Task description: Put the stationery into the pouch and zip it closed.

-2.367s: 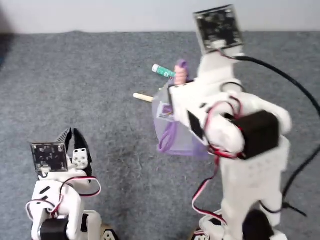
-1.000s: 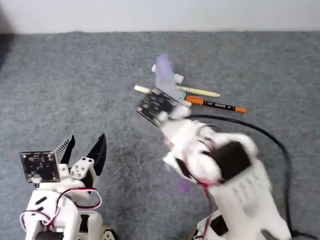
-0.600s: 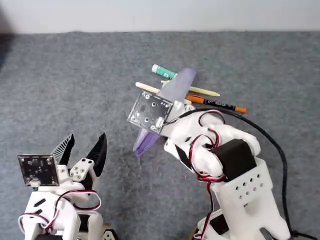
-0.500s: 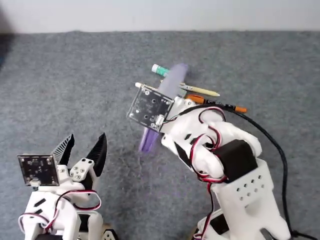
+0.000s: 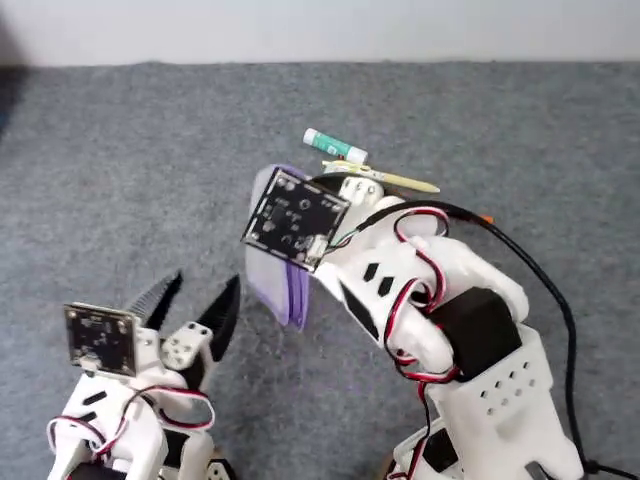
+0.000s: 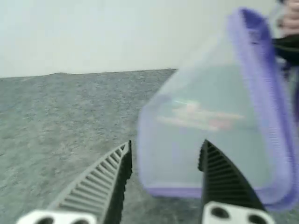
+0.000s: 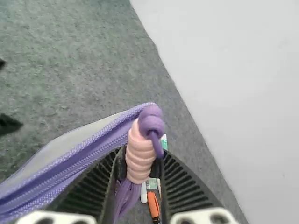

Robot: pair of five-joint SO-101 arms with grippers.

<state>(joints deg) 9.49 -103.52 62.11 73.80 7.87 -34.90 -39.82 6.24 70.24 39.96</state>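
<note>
On the left, near the front edge of the grey carpet [image 5: 120, 150], the left gripper [image 5: 198, 297] stood with its two black fingers [image 6: 117, 177] spread wide apart and nothing between them. It pointed toward the pouch [image 5: 277, 282], which was just ahead of it and a little to its right. In the left wrist view the pouch [image 6: 210, 126] hung with its clear wall facing the gripper and its purple zip edge running down one side. Through this wall some blurred green and orange streaks were seen, perhaps the stationery lying behind it.

The pouch hung under the camera board of the right arm [image 5: 440, 300], near the middle of the table. The right gripper [image 7: 141, 156] was clamped on the pink pull [image 7: 135, 163], a ribbed piece at the end of the zip, with a purple bead [image 7: 150, 119] on top of it. From there the purple zip [image 7: 65, 165] ran away along the edge of the pouch.

The stationery lay on the carpet outside the pouch, behind the right arm. The glue stick [image 5: 335, 145] with a green band was farthest back, the yellow pencil [image 5: 395, 181] lay just in front of it, and the orange tip of a pen [image 5: 484, 217] showed beside the arm's black cable [image 5: 560, 300].
</note>
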